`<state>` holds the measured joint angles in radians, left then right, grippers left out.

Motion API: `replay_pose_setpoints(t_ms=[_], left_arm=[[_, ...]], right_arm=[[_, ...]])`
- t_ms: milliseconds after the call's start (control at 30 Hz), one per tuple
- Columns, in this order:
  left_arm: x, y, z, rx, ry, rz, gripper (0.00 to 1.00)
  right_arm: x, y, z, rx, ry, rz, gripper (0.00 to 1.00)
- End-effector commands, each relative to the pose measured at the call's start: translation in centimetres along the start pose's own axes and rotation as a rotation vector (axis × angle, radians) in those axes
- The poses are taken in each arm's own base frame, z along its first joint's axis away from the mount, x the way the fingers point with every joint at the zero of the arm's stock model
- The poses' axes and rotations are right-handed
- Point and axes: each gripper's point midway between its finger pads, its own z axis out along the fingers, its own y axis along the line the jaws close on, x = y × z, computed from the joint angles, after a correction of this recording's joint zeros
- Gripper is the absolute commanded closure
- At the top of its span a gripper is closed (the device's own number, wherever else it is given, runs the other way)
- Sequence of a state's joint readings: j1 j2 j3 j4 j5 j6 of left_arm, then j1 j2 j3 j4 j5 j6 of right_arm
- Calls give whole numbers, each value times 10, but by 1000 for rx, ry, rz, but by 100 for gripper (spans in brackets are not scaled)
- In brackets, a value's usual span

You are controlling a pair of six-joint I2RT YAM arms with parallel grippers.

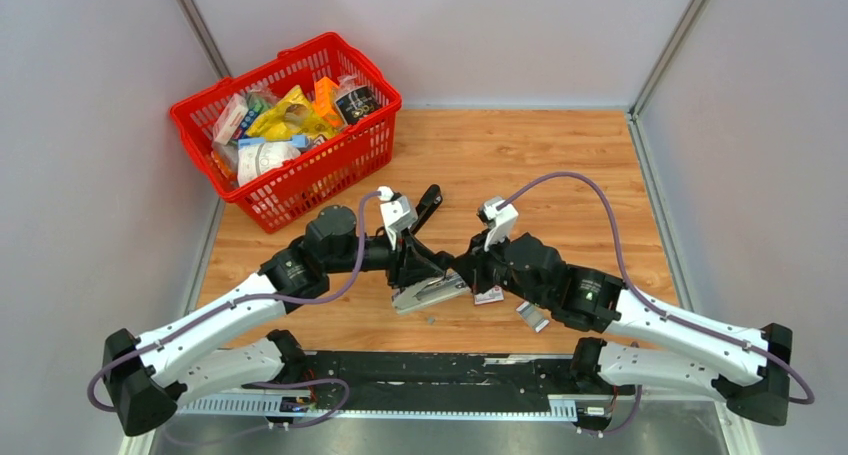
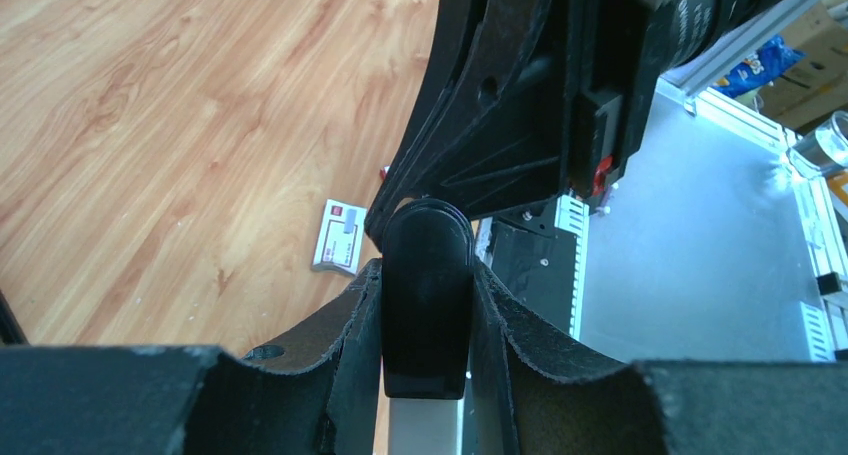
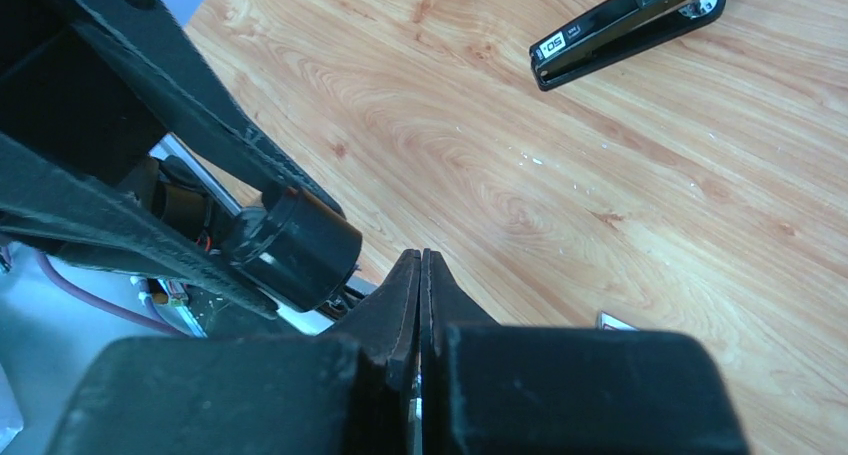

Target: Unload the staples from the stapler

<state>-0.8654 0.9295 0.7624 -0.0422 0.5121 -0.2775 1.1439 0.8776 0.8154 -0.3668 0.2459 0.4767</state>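
Our left gripper (image 2: 428, 275) clamps the black-topped, silver-based desk stapler (image 1: 432, 295), which lies crosswise at mid-frame, and our pinched-shut right gripper (image 3: 421, 275) moves just beside its right end.

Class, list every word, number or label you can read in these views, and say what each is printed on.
"50": white label on the black stapler lying loose.
Small white box, red marks: too blurred to read.
Packets in the red basket: too small to read.

Wooden tabletop (image 1: 560, 175) bearing red basket (image 1: 300, 165) at far left; stapler (image 1: 430, 295) and small white box (image 2: 340, 237) right of basket, nearer the front edge
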Motion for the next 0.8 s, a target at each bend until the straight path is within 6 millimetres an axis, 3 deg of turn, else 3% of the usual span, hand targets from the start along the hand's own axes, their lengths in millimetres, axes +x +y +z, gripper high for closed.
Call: replay_pose_setpoints(t_ms=[0, 333, 533, 767], left_arm=[[-60, -7, -9, -36, -201, 57, 100], [-74, 16, -14, -171, -294, 22, 100], [-68, 34, -8, -245, -298, 2, 100], [-70, 55, -11, -349, -345, -4, 100]], right_arm=[[17, -2, 11, 7, 34, 28, 100], [71, -23, 32, 91, 123, 45, 100], [86, -17, 48, 79, 127, 60, 100], [89, -14, 66, 85, 90, 77, 100]])
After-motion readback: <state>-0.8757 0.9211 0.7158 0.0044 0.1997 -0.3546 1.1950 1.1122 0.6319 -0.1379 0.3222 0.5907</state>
